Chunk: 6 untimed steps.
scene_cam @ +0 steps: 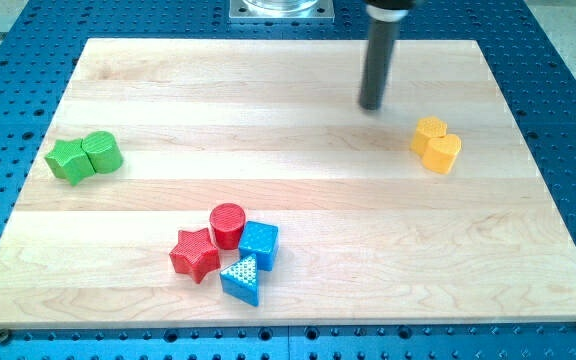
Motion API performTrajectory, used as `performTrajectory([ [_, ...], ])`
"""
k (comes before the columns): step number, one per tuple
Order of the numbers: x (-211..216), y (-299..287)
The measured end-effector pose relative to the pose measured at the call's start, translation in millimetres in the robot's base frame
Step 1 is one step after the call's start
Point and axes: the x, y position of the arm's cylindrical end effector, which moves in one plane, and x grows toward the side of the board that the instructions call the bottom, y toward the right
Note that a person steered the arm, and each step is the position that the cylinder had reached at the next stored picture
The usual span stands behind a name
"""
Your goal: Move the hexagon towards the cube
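A yellow hexagon (pixel 429 131) lies at the view's right, touching a yellow heart-like block (pixel 444 154) just below and to the right of it. A blue cube (pixel 259 244) sits at the lower middle, in a cluster with a red cylinder (pixel 227 224), a red star (pixel 195 254) and a blue triangle (pixel 242 279). My tip (pixel 371 106) rests on the board above and to the left of the hexagon, a short gap away and touching no block. It is far from the cube, up and to the right of it.
A green star (pixel 66 160) and a green rounded block (pixel 101 151) touch each other near the board's left edge. The wooden board (pixel 298 190) lies on a blue perforated table. A metal mount (pixel 281 9) shows at the view's top.
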Motion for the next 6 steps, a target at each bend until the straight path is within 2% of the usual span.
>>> performTrajectory([
  [1,6.8,78.1],
  [2,49.8,52.0],
  [3,110.1,-16.9],
  [4,109.9,-36.9],
  [5,141.2,-37.0],
  [6,183.5,-79.2],
])
